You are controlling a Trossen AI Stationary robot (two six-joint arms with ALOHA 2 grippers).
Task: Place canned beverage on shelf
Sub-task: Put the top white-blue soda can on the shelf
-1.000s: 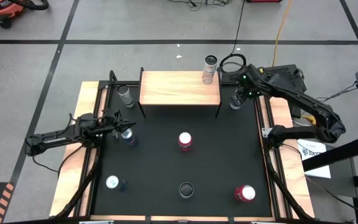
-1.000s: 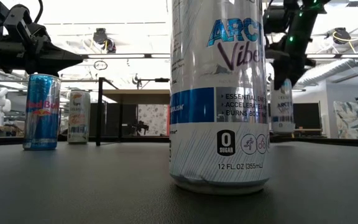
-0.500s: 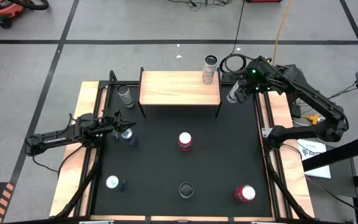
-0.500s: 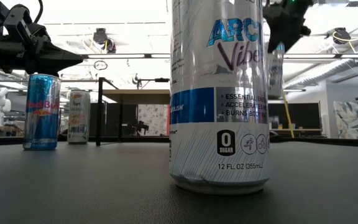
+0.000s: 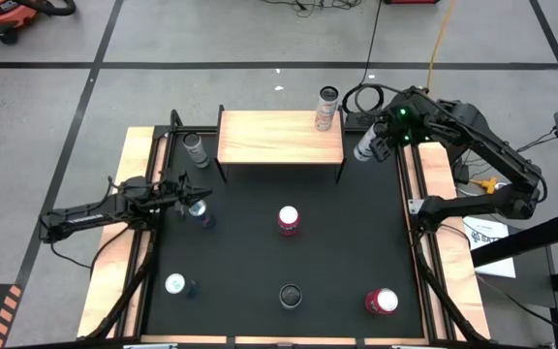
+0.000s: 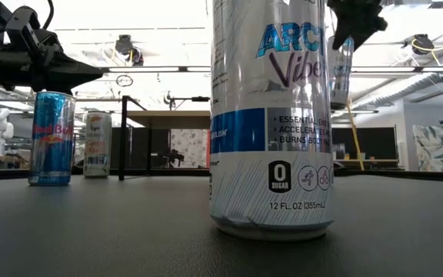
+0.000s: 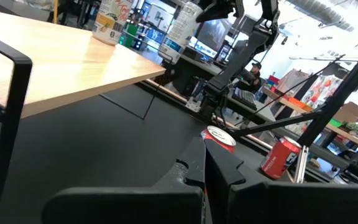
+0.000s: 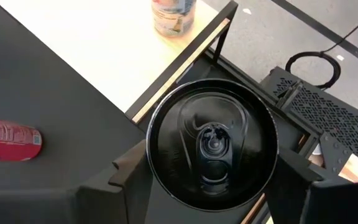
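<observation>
The shelf (image 5: pixel 279 138) is a light-wood board on black legs at the table's far side, with one can (image 5: pixel 327 109) standing on its far right corner. Just off the shelf's right end, my right gripper (image 5: pixel 380 142) is shut on a white-and-blue can with a black top (image 8: pixel 213 146), held up above the table (image 6: pixel 341 73). At the table's left edge my left gripper (image 5: pixel 187 197) stays shut and level, close to a blue can (image 5: pixel 200 211) and holding nothing. My right gripper pinches the can's upper side wall (image 8: pixel 153 163), just below the top rim, between its two fingers (image 8: pixel 129 171). The fingers come from above, slanting down. The can hangs below them, lifted clear of the table and slightly tilted.
Loose cans stand on the black table: a red-topped one (image 5: pixel 288 220) in the middle, a dark-topped one (image 5: pixel 290 295) and a red one (image 5: pixel 381 301) near the front, a white-topped one (image 5: pixel 175 285) at front left, a grey one (image 5: pixel 196 148) left of the shelf.
My right gripper has risen with the white-and-blue can, which stood on the table beside the shelf's right legs and now hangs clear of it, about level with the shelf top. The gripper has also tipped a little as it rose.
</observation>
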